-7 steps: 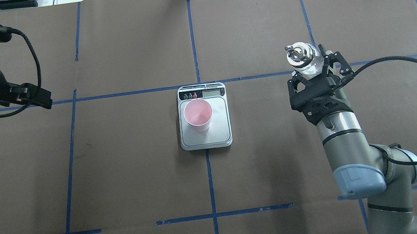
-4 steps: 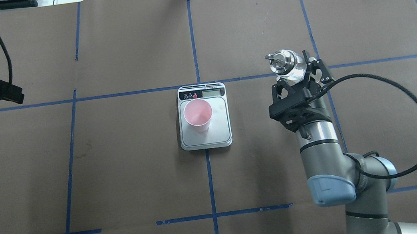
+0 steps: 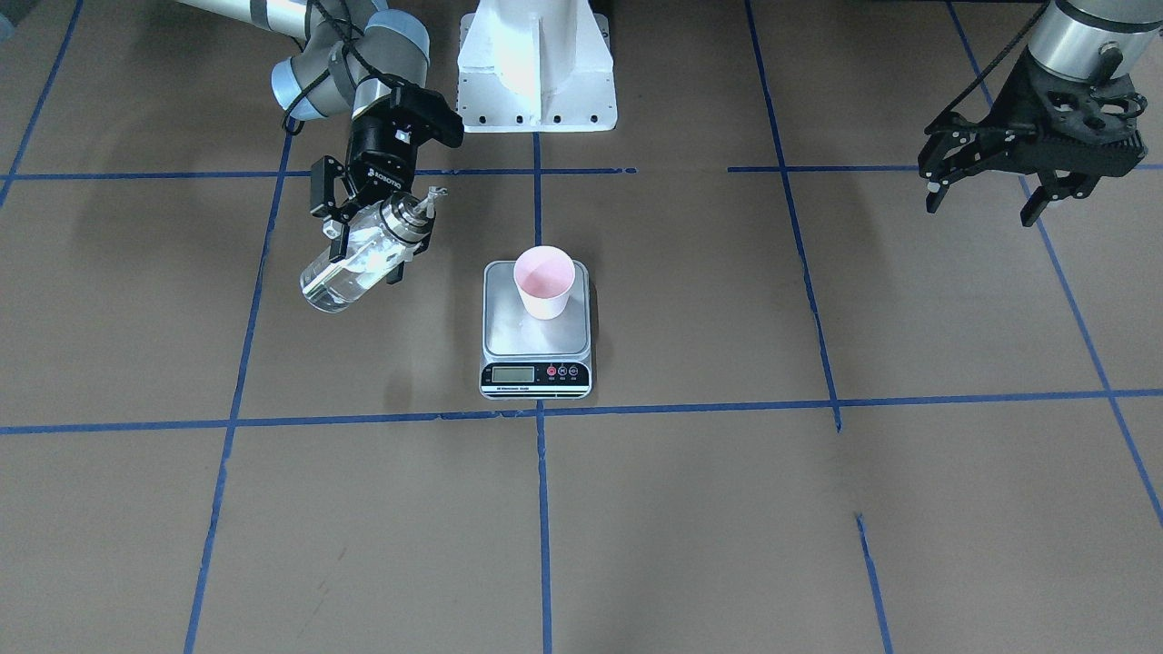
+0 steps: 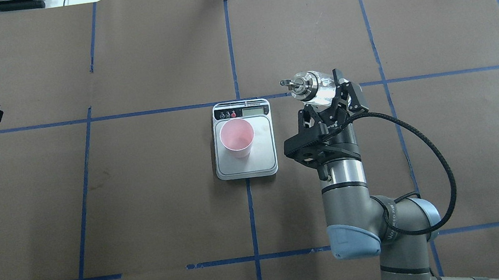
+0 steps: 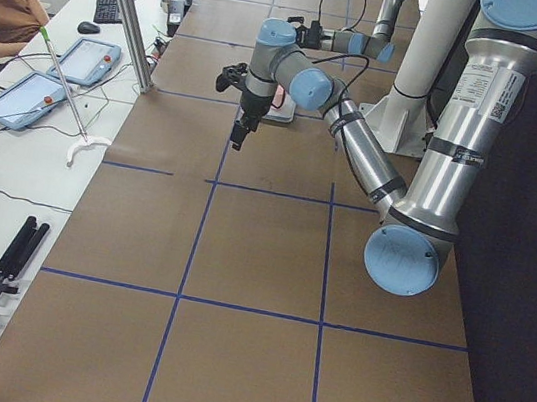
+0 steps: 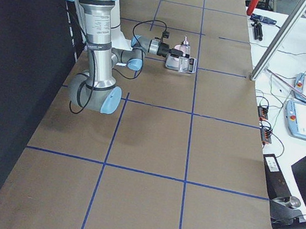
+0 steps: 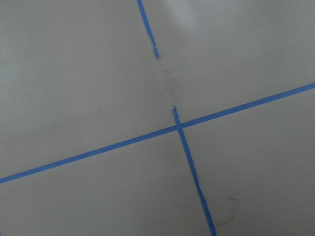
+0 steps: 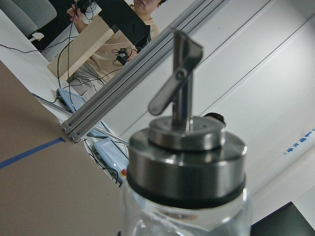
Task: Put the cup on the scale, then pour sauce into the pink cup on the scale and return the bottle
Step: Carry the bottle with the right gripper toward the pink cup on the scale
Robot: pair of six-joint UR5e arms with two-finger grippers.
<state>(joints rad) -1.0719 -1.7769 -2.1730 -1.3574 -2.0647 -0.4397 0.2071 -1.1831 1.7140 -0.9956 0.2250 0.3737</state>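
Nearing scale (image 4: 263, 153), tilted bottle (image 4: 313, 86) in right claw (image 4: 327, 101), left claw (image 3: 981, 209) retreated

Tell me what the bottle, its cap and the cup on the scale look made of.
Bottle: clear glass by the look, see-through with sharp glints. Cap: polished metal, likely steel, mirror-bright with reflections. Cup: probably paper, matte pale pink, no shine.
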